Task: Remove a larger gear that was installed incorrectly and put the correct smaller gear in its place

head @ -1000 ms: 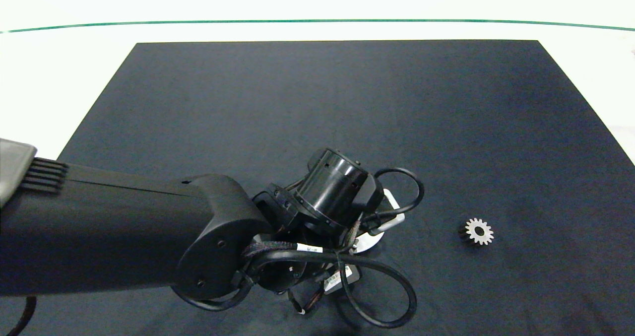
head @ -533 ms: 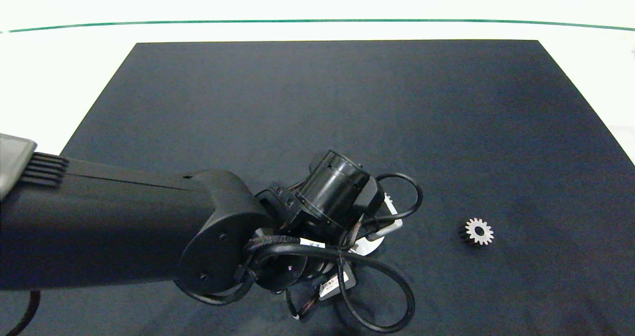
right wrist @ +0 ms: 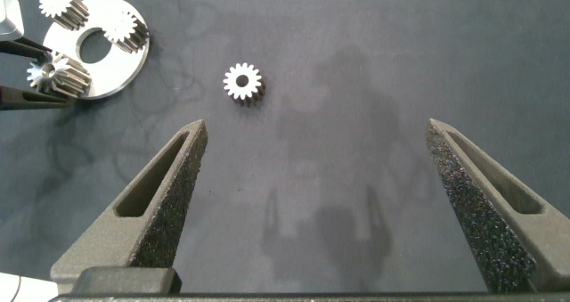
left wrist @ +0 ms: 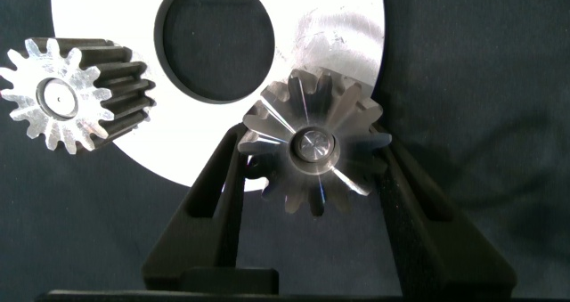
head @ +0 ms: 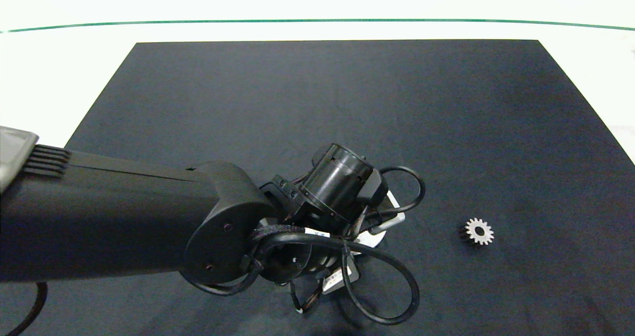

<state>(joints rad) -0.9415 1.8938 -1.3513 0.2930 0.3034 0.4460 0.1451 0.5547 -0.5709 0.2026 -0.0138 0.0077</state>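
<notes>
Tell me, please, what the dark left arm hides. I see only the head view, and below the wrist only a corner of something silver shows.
Observer: In the left wrist view, the left gripper has its grey fingers against both sides of the silver, starburst-toothed larger gear, which sits on a round silver metal plate.
Operator: Where is the right arm? I do not see it.
Observer: The right gripper is open above the dark mat, apart from the plate; the loose silver, blunt-toothed smaller gear lies ahead of it.
</notes>
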